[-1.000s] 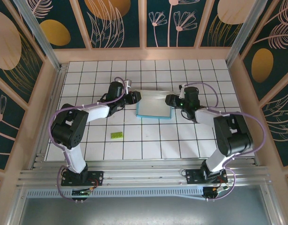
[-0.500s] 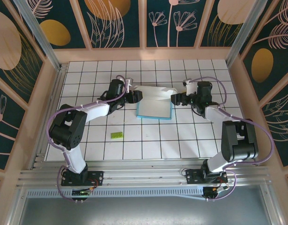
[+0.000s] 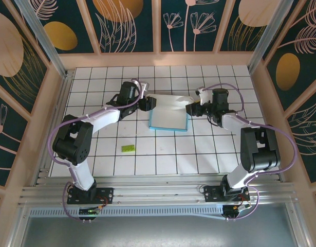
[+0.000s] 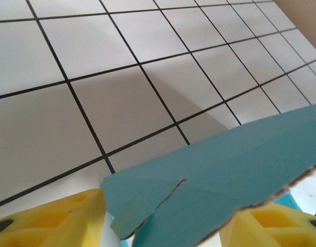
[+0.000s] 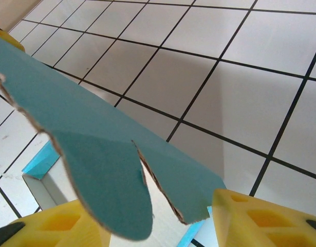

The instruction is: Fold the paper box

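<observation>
Fingers from above: the left fingers (image 3: 149,105) and right fingers (image 3: 190,109) flank the raised flap of a thin paper box (image 3: 168,122), light blue and whitish, mid-way on the white tiled counter (image 3: 147,164). Left wrist view: yellow fingers (image 4: 55,218) spread, released, with the blue flap lying across them. Right wrist view: likewise (image 5: 255,216).

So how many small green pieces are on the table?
1: the green piece lies apart from the paper box, toward the near left. Others could hide under it.
</observation>
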Available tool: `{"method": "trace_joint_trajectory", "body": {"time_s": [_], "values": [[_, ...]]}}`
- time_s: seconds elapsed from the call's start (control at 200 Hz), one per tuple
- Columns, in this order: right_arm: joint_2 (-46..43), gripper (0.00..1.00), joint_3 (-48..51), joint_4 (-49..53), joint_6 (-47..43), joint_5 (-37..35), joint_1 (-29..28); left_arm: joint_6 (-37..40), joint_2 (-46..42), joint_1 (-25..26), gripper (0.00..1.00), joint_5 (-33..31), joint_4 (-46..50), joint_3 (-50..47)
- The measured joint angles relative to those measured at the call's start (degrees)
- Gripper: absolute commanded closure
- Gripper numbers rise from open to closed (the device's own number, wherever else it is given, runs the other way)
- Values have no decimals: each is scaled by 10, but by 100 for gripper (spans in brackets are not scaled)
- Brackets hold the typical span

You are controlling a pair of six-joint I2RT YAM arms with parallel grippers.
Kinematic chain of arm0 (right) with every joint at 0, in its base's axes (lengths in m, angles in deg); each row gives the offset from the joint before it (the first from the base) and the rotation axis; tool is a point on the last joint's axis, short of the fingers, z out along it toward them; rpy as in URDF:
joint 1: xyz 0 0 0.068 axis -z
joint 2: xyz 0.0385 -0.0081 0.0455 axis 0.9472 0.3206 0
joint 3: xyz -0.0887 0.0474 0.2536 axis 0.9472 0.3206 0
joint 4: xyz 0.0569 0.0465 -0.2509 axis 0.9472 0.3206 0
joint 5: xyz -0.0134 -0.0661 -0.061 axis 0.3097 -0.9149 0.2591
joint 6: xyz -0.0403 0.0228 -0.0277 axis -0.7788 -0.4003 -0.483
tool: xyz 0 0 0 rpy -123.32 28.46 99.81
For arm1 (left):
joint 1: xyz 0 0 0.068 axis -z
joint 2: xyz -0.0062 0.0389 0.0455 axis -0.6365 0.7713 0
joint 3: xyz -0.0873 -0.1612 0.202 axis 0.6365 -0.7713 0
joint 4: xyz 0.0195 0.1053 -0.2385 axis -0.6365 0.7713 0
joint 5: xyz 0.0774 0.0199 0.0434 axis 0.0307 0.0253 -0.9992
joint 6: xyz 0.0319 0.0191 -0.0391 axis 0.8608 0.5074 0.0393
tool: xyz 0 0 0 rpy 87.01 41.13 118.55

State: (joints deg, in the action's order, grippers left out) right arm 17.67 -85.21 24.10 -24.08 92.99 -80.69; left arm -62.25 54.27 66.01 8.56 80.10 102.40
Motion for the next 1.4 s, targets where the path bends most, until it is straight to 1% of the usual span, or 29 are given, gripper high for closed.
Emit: {"method": "trace_joint_trajectory", "body": {"time_s": [0.225, 0.3, 0.415, 0.531, 0.701, 0.851, 0.991, 1.051, 1.176, 1.396], "values": [[0, 51, 0, 0, 2, -2, 0, 47, 31, 0, 43, 10, 27, 45], [0, 52, 0, 0, 3, -2, 0, 56, 41, 0, 46, 8, 34, 54], [0, 56, -1, 0, 5, -2, -1, 65, 51, 0, 55, 5, 44, 59], [2, 57, -2, -2, 14, -10, -4, 67, 52, 0, 55, 1, 51, 59], [2, 59, -2, -9, 22, -32, -19, 47, 50, 0, 54, -27, 57, 57], [3, 61, -2, -12, 29, -49, -23, 32, 46, 0, 55, -61, 65, 55], [5, 63, -4, -12, 34, -62, -23, 15, 46, 0, 57, -76, 74, 55], [5, 63, -5, -13, 38, -65, -24, 6, 46, 0, 59, -76, 74, 55], [5, 64, -5, -13, 46, -71, -24, -12, 46, 0, 70, -70, 71, 55], [9, 66, -9, -13, 91, -86, -28, -35, 46, 0, 70, -43, 67, 55]]}}
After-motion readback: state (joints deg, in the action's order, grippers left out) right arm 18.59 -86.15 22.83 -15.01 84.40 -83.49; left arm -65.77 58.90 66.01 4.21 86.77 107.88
